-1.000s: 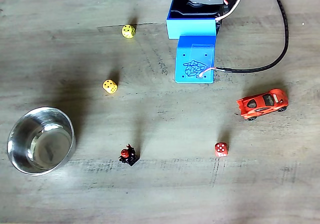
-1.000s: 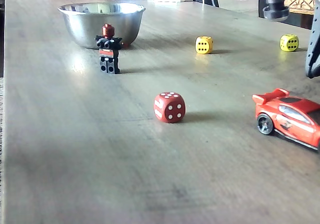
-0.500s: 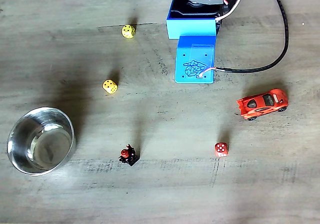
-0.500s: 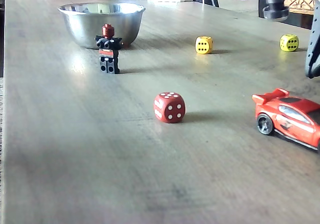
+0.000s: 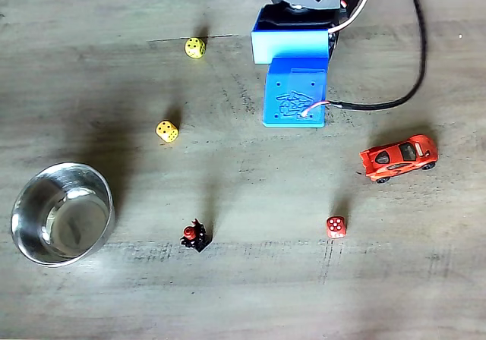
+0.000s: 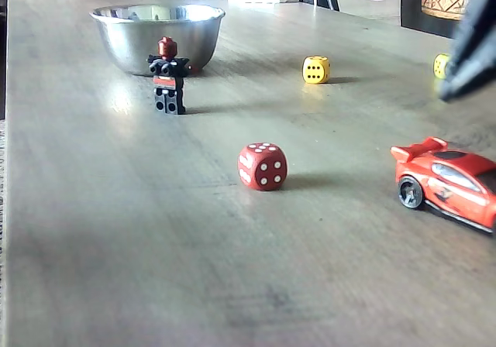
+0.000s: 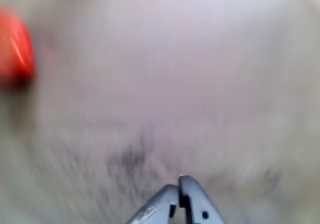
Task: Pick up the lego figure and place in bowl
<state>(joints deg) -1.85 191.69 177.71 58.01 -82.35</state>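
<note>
The lego figure [image 5: 195, 236], black with a red head, stands upright on the table, and the low fixed view shows the lego figure [image 6: 168, 76] just in front of the bowl. The steel bowl [image 5: 106, 192] sits at the left edge seen from above, and its wall [image 6: 128, 45] gleams at the back of the low view. In the blurred wrist view my gripper [image 7: 179, 181] points at bare table with its fingers together and nothing between them. The blue arm [image 5: 295, 89] stands at the top centre, far from the figure.
A red die [image 5: 336, 227] lies right of the figure and a red-orange toy car [image 5: 399, 157] further right. Two yellow dice [image 5: 166, 131] [image 5: 195, 48] lie left of the arm. A black cable [image 5: 421, 59] loops at the top right. A red blur [image 7: 15, 49] shows at the wrist view's left.
The arm has started to move: its blue part shifted slightly from above, and in the low view it is now a dark blur covering part of the far yellow die.
</note>
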